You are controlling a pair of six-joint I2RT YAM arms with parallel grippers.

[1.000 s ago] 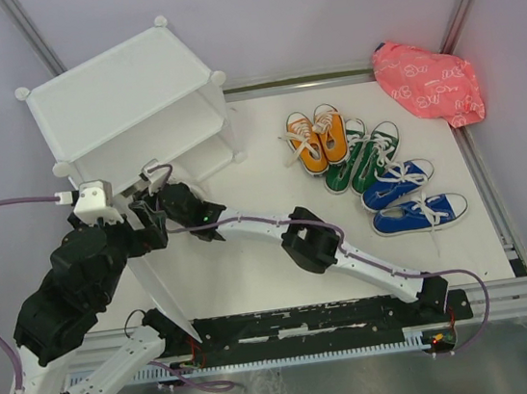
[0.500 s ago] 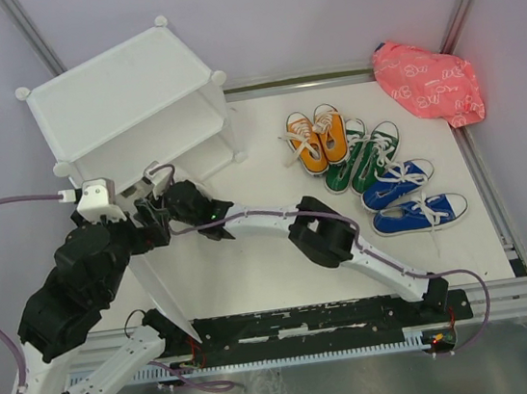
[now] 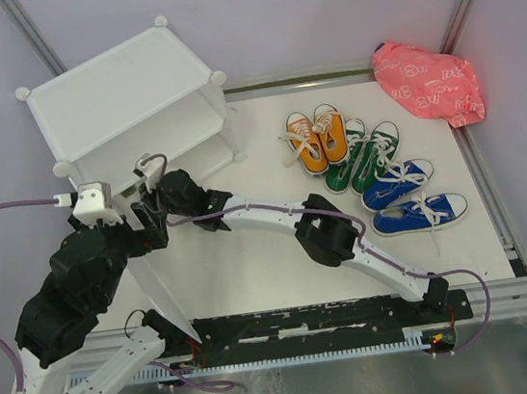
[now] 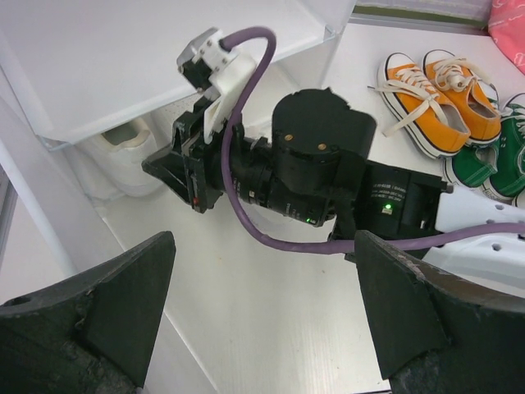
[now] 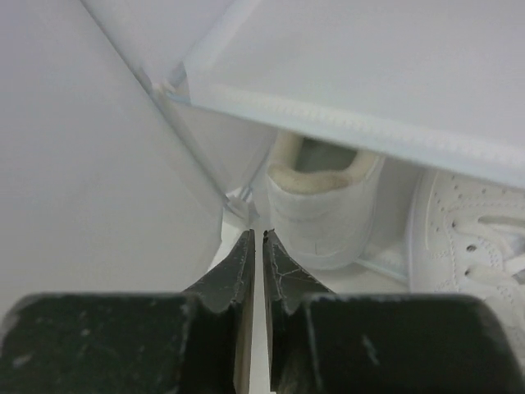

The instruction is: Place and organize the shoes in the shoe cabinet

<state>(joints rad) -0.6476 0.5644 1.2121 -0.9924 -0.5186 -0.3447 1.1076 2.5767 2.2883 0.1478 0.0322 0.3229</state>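
The white shoe cabinet (image 3: 113, 86) stands at the back left. A pair of white shoes sits in its lower compartment: one heel (image 5: 316, 205) faces me, and the other shoe (image 5: 467, 238) lies to its right. My right gripper (image 5: 259, 238) is shut and empty, its tips just short of that heel. The left wrist view shows the right gripper (image 4: 156, 166) at the cabinet's opening, beside the white heel (image 4: 123, 152). My left gripper (image 4: 262, 304) is open and empty above the table. Orange shoes (image 3: 319, 139), green shoes (image 3: 365, 156) and blue shoes (image 3: 409, 197) lie on the right.
A pink patterned bag (image 3: 428, 83) lies at the back right corner. The right arm (image 3: 327, 237) stretches across the table's middle, trailing a purple cable (image 4: 246, 205). Metal frame rails (image 3: 491, 186) border the table on the right.
The right arm has reached a little farther toward the cabinet's lower opening. The left arm has not moved. The shoes on the right have not moved.
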